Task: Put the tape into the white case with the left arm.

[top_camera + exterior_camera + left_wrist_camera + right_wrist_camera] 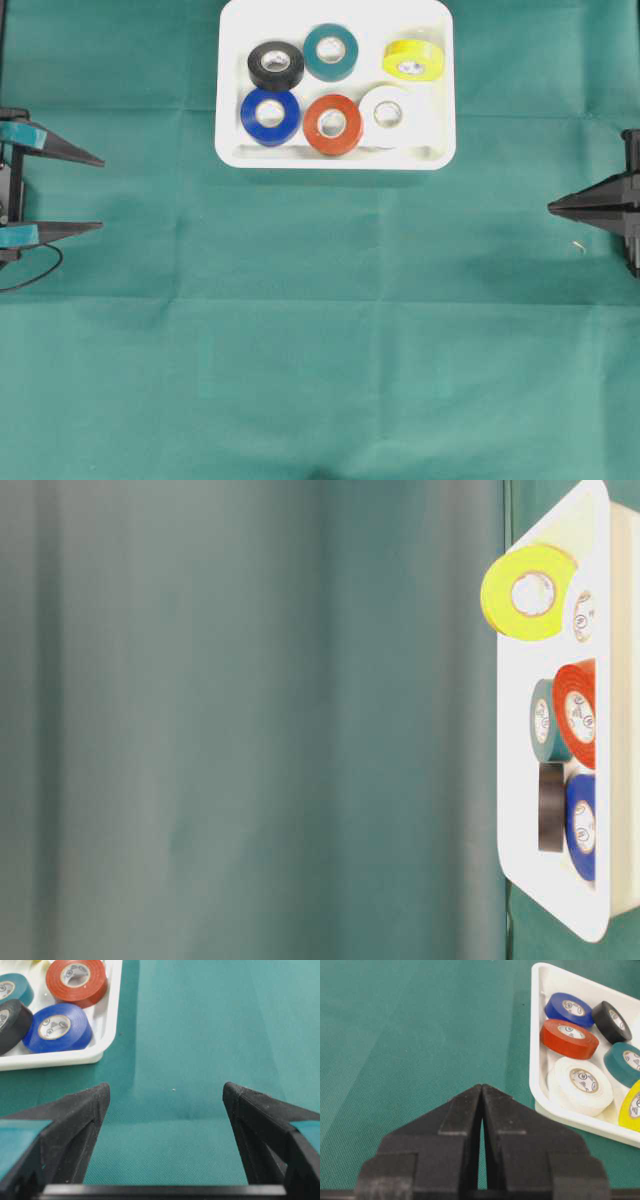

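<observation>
All six tape rolls already lie in the shallow white plastic tray (232, 150); keep your teal-striped left gripper (102, 193) spread wide, empty, and parked.

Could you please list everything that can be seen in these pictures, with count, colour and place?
white case: one, white, top middle of the overhead view, on the cloth.
black tape: one, in the case, back row, left.
teal tape: one, in the case, back row, middle.
yellow tape: one, in the case, back row, right, tilted on its edge.
blue tape: one, in the case, front row, left.
red tape: one, in the case, front row, middle.
white tape: one, in the case, front row, right.
cloth: one, green, covering the table.
left gripper: one, black with teal strips, left edge, open, empty.
right gripper: one, plain black, right edge, shut, empty.
</observation>
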Robot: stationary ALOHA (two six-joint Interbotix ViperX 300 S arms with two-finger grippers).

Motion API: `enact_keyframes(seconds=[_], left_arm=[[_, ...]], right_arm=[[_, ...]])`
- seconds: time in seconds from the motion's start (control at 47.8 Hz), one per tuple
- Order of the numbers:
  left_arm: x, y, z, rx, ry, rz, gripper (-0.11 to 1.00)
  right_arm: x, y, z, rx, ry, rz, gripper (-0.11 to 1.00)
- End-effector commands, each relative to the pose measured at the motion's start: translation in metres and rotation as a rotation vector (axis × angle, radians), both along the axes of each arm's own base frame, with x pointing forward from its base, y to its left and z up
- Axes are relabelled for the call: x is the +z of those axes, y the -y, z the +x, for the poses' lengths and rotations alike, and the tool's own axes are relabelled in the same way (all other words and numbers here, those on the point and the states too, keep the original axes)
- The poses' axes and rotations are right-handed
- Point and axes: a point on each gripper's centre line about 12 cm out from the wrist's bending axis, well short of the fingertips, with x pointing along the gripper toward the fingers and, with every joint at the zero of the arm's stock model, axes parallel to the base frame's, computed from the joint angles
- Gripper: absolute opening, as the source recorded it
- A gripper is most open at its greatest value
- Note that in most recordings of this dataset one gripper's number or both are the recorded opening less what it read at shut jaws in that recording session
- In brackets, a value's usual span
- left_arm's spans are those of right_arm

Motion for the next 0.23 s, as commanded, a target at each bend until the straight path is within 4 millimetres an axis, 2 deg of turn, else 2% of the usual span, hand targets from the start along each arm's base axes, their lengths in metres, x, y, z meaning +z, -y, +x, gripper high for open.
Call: enact_keyframes(seconds=[0.0,0.209], left_arm=[[0.0035,-0.0005,0.0016,0.002,0.009,0.003,0.96],[0.0037,-0.0005,0.0000,0.002,0.021,0.004,0.96]], right_arm=[[-0.0064,-0.0004,-0.0016,0.005,-0.016,-0.005,-0.09],[-0.0064,-0.0006,-0.0016,0.007,-0.016,-0.005,-0.09]])
